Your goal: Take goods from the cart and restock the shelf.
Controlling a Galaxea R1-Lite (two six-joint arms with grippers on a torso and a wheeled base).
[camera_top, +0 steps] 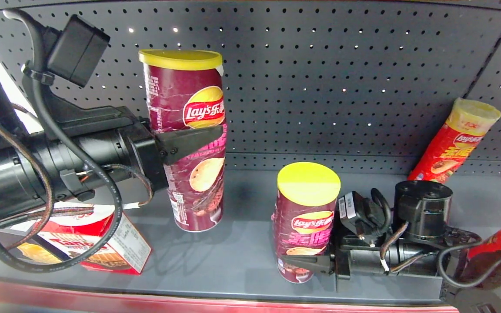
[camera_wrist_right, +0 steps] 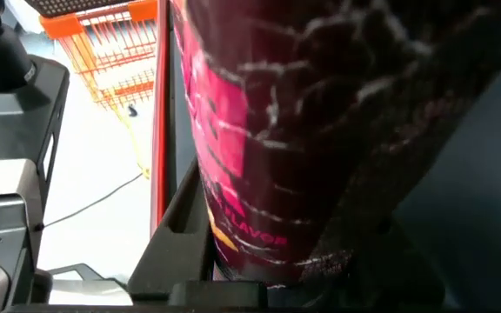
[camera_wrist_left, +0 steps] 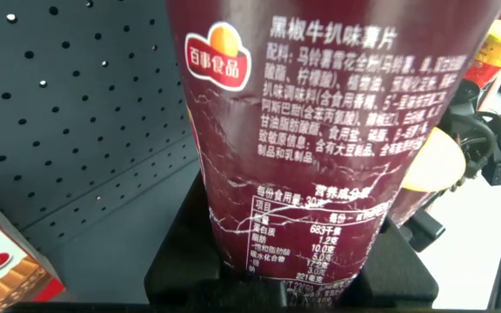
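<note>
the left fingers (camera_top: 189,140) are closed around the middle of a tall maroon chip can (camera_top: 198,182), upright between them (i cannot tell whether its base touches the shelf (camera_top: 233,252)). the right fingers (camera_top: 307,263) grip a second maroon can (camera_top: 307,217) low down, upright on the shelf. a red box (camera_top: 102,248) lies below the left fingers.

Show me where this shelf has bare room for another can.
Bare shelf lies at the front, between the red box and the maroon can in the right gripper. Another strip runs along the back wall, from that can to the leaning red can. The right end is crowded.
</note>
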